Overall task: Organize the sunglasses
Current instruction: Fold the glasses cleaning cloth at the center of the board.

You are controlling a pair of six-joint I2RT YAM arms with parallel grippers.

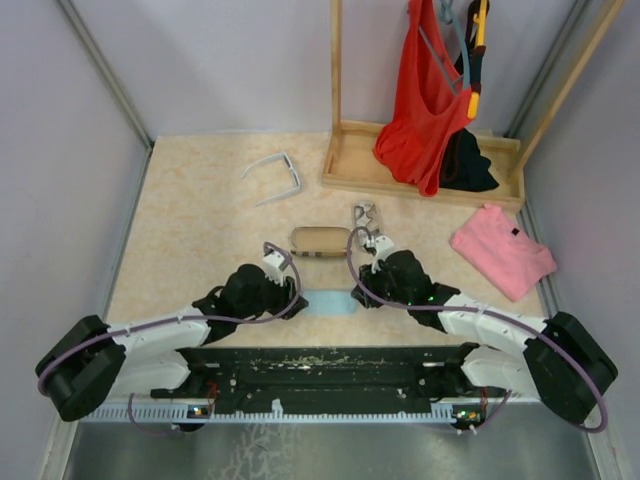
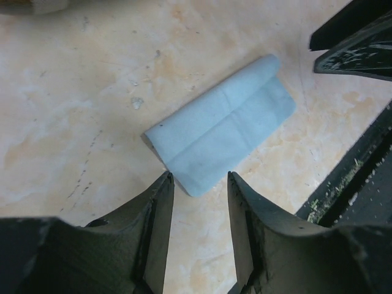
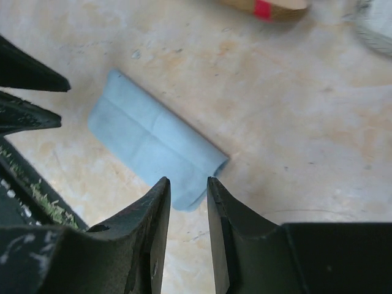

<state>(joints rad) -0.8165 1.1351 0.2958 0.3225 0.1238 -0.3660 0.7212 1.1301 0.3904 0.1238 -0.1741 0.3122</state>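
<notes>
- White-framed sunglasses (image 1: 275, 175) with thin arms unfolded, lying on the tabletop (image 1: 200, 230) far back and left of centre, well apart from both robot arms.
- Front bar running roughly near-to-far, slightly tilted; arms pointing left.
- Clear, pale plastic case or tray, just beyond the right wrist and near the brown case (image 1: 318, 241); long axis roughly near-to-far, facing too small to tell.
- Left jaws parted and empty, just above a corner of the folded blue cloth (image 2: 220, 122).
- Right jaws narrowly parted, holding nothing, at the cloth's rolled end.
</notes>
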